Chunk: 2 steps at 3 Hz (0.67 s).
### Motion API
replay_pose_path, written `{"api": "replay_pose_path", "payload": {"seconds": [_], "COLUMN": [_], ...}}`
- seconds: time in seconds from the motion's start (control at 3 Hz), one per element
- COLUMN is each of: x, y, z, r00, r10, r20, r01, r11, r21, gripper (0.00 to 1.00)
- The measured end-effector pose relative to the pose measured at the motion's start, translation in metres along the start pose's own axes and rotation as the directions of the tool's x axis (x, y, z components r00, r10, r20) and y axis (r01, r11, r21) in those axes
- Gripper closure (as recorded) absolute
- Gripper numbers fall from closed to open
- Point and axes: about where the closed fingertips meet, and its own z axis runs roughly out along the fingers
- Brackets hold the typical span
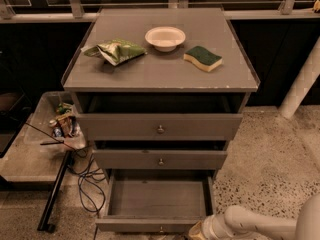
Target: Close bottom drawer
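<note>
The bottom drawer (pixel 159 199) of the grey cabinet is pulled far out, empty inside, with its slim front panel and small round knob (pixel 161 229) at the frame's lower edge. The middle drawer (pixel 160 160) and the top drawer (pixel 160 126) above it stand slightly out. My gripper (pixel 196 232) comes in on the white arm from the lower right and sits at the right end of the bottom drawer's front panel, mostly cut off by the frame edge.
On the cabinet top lie a green chip bag (pixel 116 51), a white bowl (pixel 165 37) and a green-yellow sponge (pixel 203 58). A low table with a bin of items (pixel 61 121) and loose cables (pixel 89 176) stand left. A white pillar (pixel 303 82) is right.
</note>
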Motion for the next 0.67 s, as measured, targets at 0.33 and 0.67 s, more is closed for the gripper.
{"api": "replay_pose_path", "payload": {"seconds": [0.33,0.67], "x": [0.0038,0.0038], "y": [0.0014,0.0017], "z": [0.0117,0.0122], "r00": [1.000,1.000], "r10": [-0.017,-0.017], "r20": [-0.018,-0.018], "r01": [0.016,0.017], "r11": [0.9998,0.9998], "r21": [-0.011,-0.012], "gripper": [1.00,0.81]}}
